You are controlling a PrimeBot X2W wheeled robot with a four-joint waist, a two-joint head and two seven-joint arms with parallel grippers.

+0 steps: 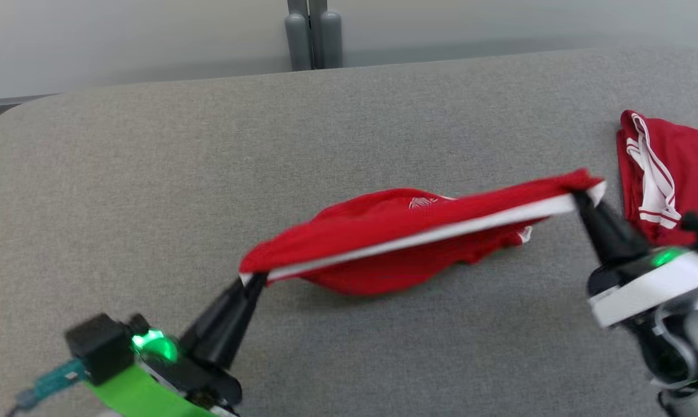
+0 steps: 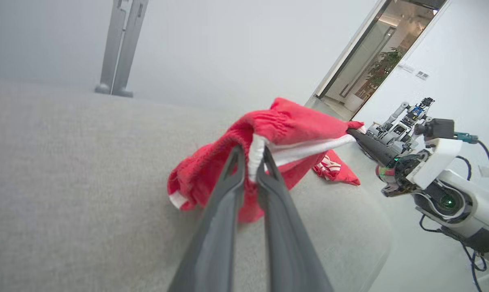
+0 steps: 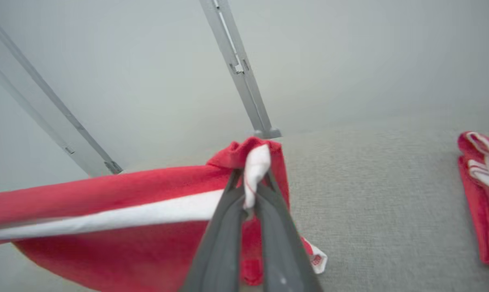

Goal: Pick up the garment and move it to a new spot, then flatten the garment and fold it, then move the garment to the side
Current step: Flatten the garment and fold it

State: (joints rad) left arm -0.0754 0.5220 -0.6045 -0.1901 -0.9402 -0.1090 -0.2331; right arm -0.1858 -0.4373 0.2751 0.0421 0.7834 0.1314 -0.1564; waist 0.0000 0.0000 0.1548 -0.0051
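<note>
While reaching in from the lower corners, pinch the red garment (image 1: pixel 383 223) tight by its white-banded edge, left gripper (image 1: pixel 253 279) and right gripper (image 1: pixel 579 198) at opposite ends. Hold it stretched over the grey table (image 1: pixel 152 174), long axis running near-left to far-right.

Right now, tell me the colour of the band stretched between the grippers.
White band on a red garment; clearest in head view.
</note>
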